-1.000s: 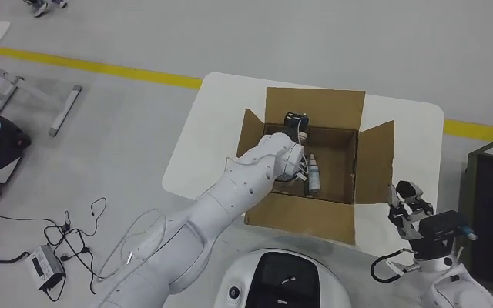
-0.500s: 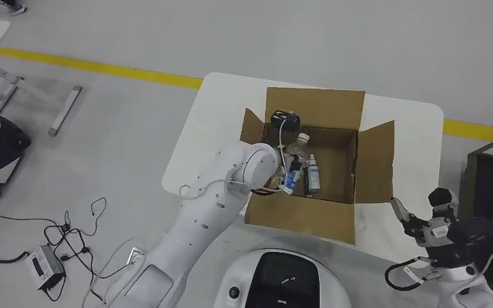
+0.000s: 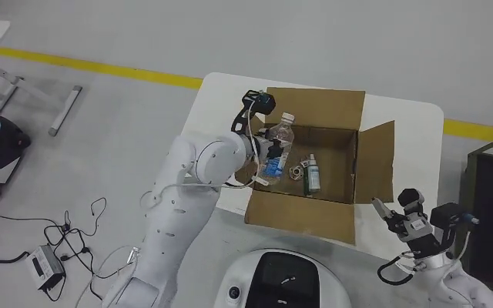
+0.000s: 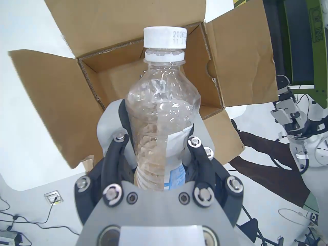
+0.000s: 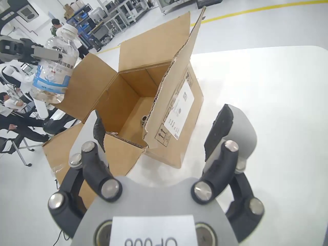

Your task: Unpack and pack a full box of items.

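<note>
Left gripper (image 4: pixel 156 129) was clamped around the lower body of a clear plastic bottle (image 4: pixel 161 95), fingers on either side of the label. The white cap pointed away from the wrist. In the top view the bottle (image 3: pixel 279 142) hung in the air over the left side of the open cardboard box (image 3: pixel 314 108), by the left flap. The right wrist view had it (image 5: pixel 55 70) above that flap, clear of the cardboard. A slim green bottle (image 3: pixel 311 173) and a small item I couldn't identify (image 3: pixel 296 171) lay on the box floor. Right gripper (image 5: pixel 161 126) was spread wide with nothing in it, above the white table (image 3: pixel 408 123) near the box's front right corner, apart from the box.
</note>
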Tool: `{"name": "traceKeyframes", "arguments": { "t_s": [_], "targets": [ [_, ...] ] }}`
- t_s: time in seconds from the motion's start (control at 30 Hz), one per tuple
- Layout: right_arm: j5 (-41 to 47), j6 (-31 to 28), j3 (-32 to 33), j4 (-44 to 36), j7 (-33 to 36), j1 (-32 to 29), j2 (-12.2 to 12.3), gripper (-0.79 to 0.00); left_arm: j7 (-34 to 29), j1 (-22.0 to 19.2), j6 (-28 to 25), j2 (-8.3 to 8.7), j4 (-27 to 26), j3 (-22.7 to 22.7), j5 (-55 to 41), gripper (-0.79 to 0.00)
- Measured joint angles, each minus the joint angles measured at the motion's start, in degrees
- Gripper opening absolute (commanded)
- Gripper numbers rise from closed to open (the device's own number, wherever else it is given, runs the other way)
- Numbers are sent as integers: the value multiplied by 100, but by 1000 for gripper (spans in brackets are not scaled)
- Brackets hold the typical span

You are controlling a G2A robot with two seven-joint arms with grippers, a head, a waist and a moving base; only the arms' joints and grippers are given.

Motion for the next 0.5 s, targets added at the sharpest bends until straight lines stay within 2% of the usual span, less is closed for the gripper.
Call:
{"name": "traceKeyframes", "arguments": {
  "t_s": [0.13, 0.23, 0.27, 0.37, 0.4, 0.47, 0.5],
  "targets": [
    [-83, -5, -186, 29, 71, 79, -7, 0, -174, 89, 27, 69, -320, -313, 103, -785],
    [-136, 49, -331, 138, 89, 168, -16, -111, -267, 205, 116, 119, -533, -544, 247, -785],
    [-160, 91, -382, 204, 89, 204, -20, -188, -298, 260, 140, 139, -585, -630, 291, -785],
    [-192, 182, -495, 344, 88, 309, -30, -289, -324, 418, 235, 187, -705, -865, 462, -785],
    [-196, 204, -523, 387, 78, 338, -33, -394, -333, 472, 263, 201, -747, -940, 492, -785],
    [-174, 234, -586, 477, 56, 402, -39, -425, -359, 599, 317, 232, -802, -1116, 542, -785],
    [-163, 237, -609, 508, 43, 429, -42, -471, -364, 649, 350, 244, -812, -1193, 563, -785]
  ]
}}
